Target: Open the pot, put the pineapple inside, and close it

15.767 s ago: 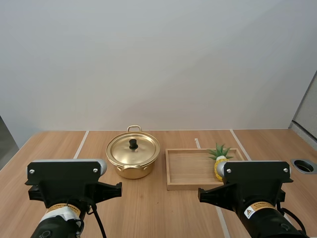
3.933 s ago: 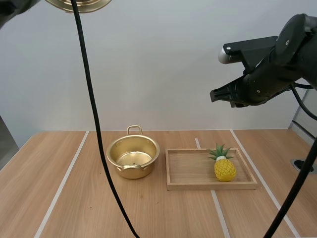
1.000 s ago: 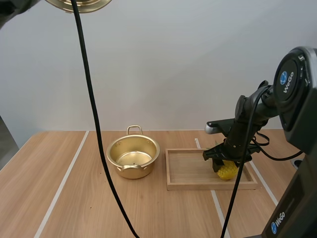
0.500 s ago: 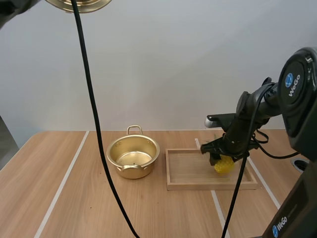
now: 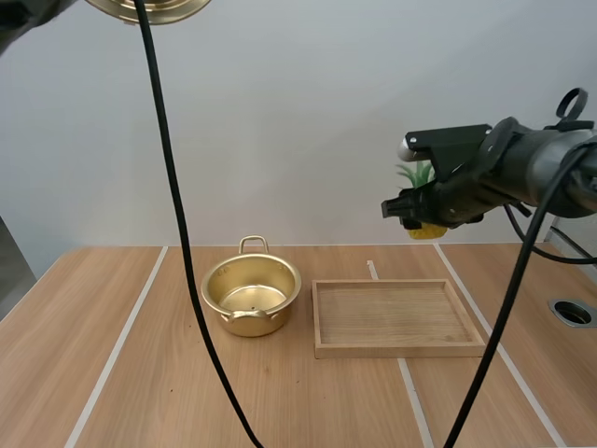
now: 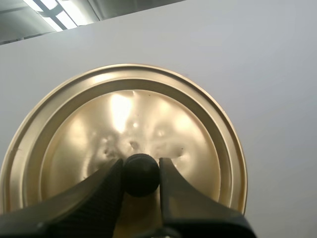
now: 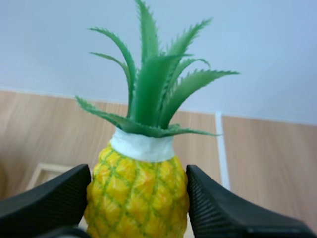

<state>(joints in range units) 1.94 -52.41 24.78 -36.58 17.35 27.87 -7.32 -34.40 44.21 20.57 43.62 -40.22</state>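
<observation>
- My right gripper (image 7: pixel 137 174) is pinching the pineapple (image 7: pixel 141 163), one black finger on each side of the yellow body.
- The pineapple looks like a small toy: yellow skin crossed by thin green diamond lines, a white collar at the neck, and a crown of stiff green saw-edged leaves fanning out at 12 o'clock.
- In the high view the fruit hangs in the air, well above the tabletop (image 5: pixel 140 373), at about 1 o'clock from the tray (image 5: pixel 396 352). Only the leaf tips and a bit of yellow show past the gripper there.
- The wooden tray lies flat with nothing in it.
- The pot (image 5: pixel 275 313) stands uncovered at the tray's 9 o'clock, just beside it and not touching. It is shiny gold, with one loop handle at 12 o'clock and another at 6, and I see nothing inside it.
- My left gripper (image 6: pixel 141 171) is clamped on the black knob (image 6: pixel 141 179) of the lid (image 6: pixel 124 119), one finger on each side.
- The gold lid is ringed and a little dented. In the high view its edge shows at about 11 o'clock, far above the pot.
</observation>
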